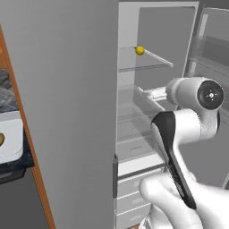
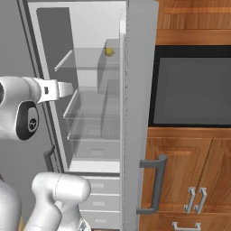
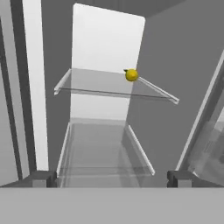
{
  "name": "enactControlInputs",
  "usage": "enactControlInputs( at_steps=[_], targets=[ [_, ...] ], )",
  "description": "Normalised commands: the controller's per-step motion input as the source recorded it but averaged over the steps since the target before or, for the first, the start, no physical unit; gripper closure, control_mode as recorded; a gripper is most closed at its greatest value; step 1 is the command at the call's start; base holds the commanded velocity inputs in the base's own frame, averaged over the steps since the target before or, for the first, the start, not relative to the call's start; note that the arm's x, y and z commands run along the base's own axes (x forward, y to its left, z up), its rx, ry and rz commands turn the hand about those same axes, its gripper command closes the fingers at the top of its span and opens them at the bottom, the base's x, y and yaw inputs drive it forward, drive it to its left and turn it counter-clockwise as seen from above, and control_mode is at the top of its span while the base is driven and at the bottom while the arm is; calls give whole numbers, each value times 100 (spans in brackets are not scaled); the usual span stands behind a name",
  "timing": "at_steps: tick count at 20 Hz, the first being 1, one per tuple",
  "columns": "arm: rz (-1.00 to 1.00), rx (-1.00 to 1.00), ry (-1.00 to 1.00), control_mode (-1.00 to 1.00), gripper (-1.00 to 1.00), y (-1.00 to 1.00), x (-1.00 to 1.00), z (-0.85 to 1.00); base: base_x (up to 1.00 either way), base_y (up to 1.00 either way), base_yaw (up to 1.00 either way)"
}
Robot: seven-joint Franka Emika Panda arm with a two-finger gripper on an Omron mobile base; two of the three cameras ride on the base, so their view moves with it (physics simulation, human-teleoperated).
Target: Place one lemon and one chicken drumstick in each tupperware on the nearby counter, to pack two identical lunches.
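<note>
Open refrigerator with the arm reaching toward its interior. A lemon (image 1: 140,50) lies on the upper glass shelf (image 1: 147,62), at the shelf's right rear as the hand view sees it (image 3: 131,75) and near the right inner wall in the right base view (image 2: 108,52). Below it stand further clear shelves and a drawer front (image 2: 97,149); none of the three views shows anything lying on them. The hand (image 3: 111,178) faces the compartment with its two dark fingertips (image 3: 43,178) spread wide apart and nothing between them; the lemon is well apart from them, higher and deeper inside. The hand view alone shows this spread; in the base views the white forearm (image 2: 49,90) points into the refrigerator and the fingers themselves cannot be made out. The left base view alone shows, past the grey refrigerator side panel (image 1: 67,112) and a wooden edge, a pale tupperware (image 1: 10,138) on the black bench (image 1: 18,165), with a small brownish item at its left edge, too cropped to name. The right base view alone shows the refrigerator door edge with its handle (image 2: 153,185), a dark oven window (image 2: 194,90) and wooden cabinets (image 2: 180,176).
</note>
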Motion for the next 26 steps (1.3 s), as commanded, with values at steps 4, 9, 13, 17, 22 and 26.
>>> enactControlInputs(
  at_steps=[4,9,13,17,22,26],
  targets=[
    [9,9,1,-100,-100,-43,54,92,0,0,0],
    [11,19,11,-100,-100,-22,38,46,0,0,0],
    [-4,-6,0,-100,-100,-1,63,-2,0,0,0],
    [-9,15,9,-100,-100,-24,92,0,0,0,0],
    [-1,6,8,-100,-100,-12,67,-3,0,0,0],
    [-9,0,8,-100,-100,1,91,-6,0,0,0]
  ],
)
